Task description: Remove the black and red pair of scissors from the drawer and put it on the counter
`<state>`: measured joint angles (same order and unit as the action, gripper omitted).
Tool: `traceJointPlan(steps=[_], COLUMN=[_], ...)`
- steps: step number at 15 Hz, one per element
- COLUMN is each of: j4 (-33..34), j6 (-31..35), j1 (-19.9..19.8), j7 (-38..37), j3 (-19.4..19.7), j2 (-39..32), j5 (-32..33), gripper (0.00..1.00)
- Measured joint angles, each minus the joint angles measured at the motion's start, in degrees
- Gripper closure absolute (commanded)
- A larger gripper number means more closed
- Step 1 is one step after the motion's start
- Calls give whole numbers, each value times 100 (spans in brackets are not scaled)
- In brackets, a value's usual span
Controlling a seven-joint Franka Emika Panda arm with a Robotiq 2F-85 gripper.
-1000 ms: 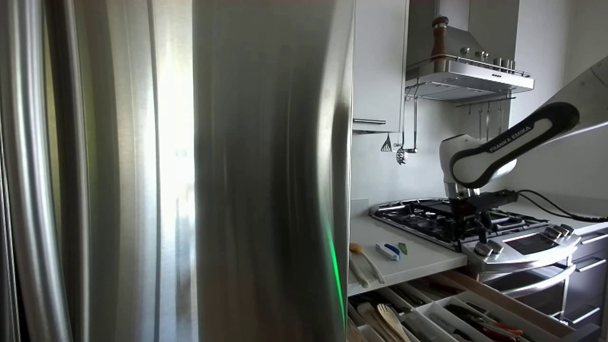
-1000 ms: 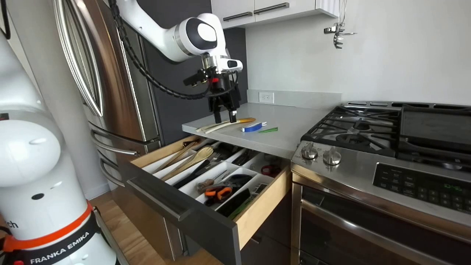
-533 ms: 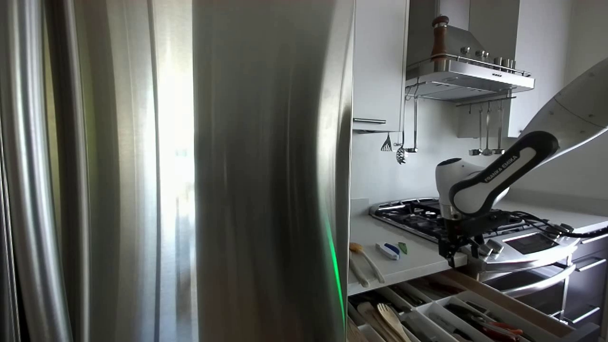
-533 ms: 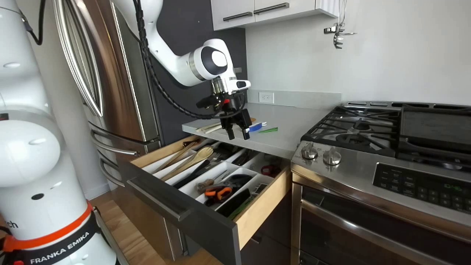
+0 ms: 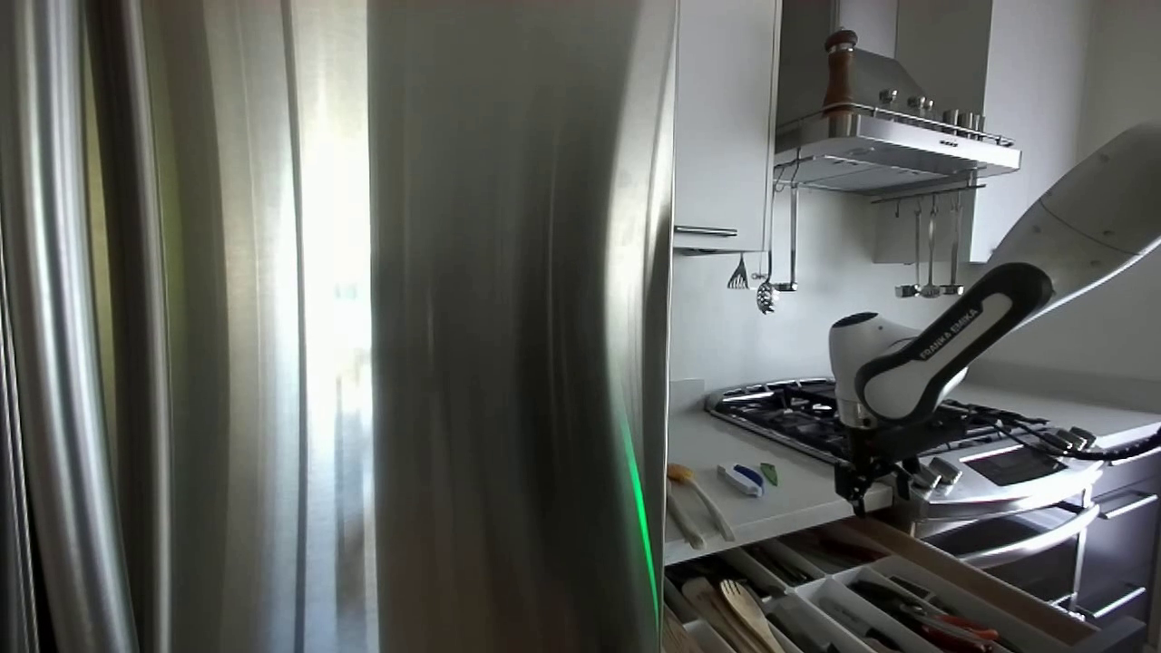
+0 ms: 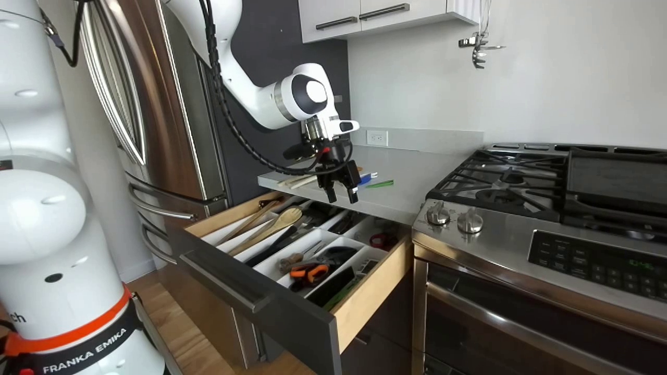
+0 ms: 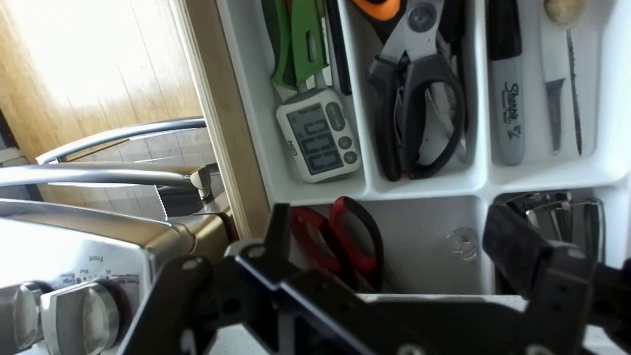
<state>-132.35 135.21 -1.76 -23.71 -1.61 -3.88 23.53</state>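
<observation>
The gripper hung above the drawer, its two fingers spread well apart with nothing held between them, presumably so they could pass either side of a handle. In an exterior view the fingers pointed toward five o'clock, a slant perhaps meant to clear the counter, whose edge overhung the drawer's back. With the wrist view read as a dial centred between the fingertips, the black and red scissors lay at about eight o'clock, apart from the gripper, in a rear compartment of the white tray. Their loops faced the drawer's front, which offered the handles first; the blades were out of sight, behind the gripper or under the counter's edge, I could not tell which. They sat close to the drawer's wooden side, so a finger would probably have little room there. A timer between ten and eleven o'clock, dark-handled scissors at twelve and a marker between one and two were kept from mixing by the tray's dividers. Farther out, with the gripper as hub in an exterior view, a blue and white thing and a green thing, neither clear enough to name, rested on the counter near two o'clock, and the stove stood at three.
</observation>
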Motion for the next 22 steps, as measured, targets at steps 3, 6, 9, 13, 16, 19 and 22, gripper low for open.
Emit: traceJointPlan(steps=[3,6,9,13,16,19,22], j4=[17,19,19,20,49,109,173], j6=[64,238,520,953,1244,1424,1519], j1=[57,126,208,295,356,389,389], j7=[-33,-242,-576,-1077,-1567,-2033,-2273], j3=[48,120,257,447,591,688,718], j2=[-112,-348,-604,-926,-1111,-1245,-1386], j5=[380,973,1642,2463,3112,3767,4288], gripper=[0,0,0,0,0,0,0])
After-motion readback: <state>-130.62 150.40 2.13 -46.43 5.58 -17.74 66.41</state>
